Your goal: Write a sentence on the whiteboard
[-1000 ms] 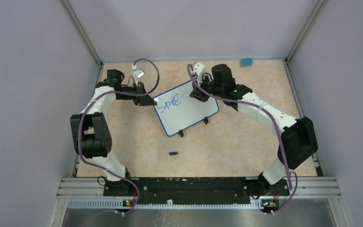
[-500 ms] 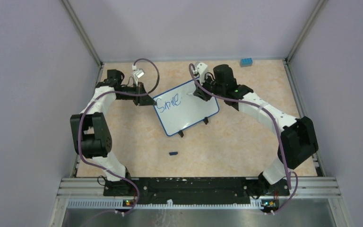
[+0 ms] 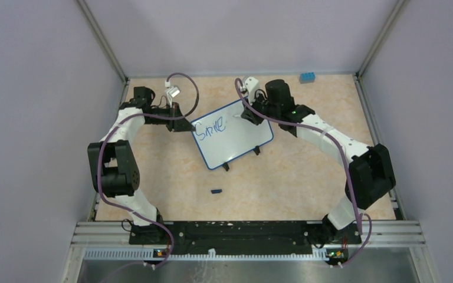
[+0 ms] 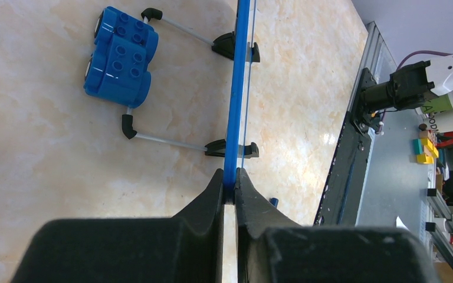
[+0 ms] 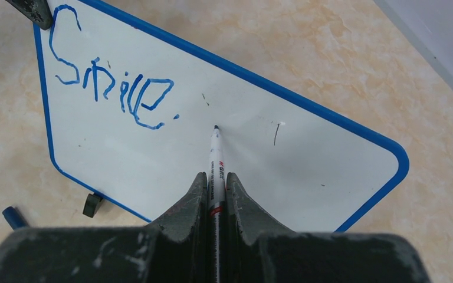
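Whiteboard (image 3: 233, 134) — small white rectangular board, rounded corners, thin blue frame, two small black feet — stands mid-table on the beige marbled tabletop (image 3: 283, 177), turned at an angle, between my two arms. My left gripper (image 4: 230, 177) is at the board's far-left corner, jaws nearly together and pinched on the blue frame edge; the left wrist view shows the whiteboard edge-on running straight up from between my fingers. My right gripper (image 5: 215, 180) is over the far-right part of the board, jaws narrow and clamped on a slim white marker (image 5: 215, 156) with a black tip. The tip points at the bare white area right of the writing; I cannot tell whether it touches. Of the sentence (image 5: 112, 94) only blue handwritten "Smile" shows, upper left on the board, with a small blue dot just after it. A small dark blue piece (image 3: 216, 191) lies on the table on the near side, apart from the board's feet. A small blue studded brick (image 3: 307, 77) sits by the far edge — well apart from the board.
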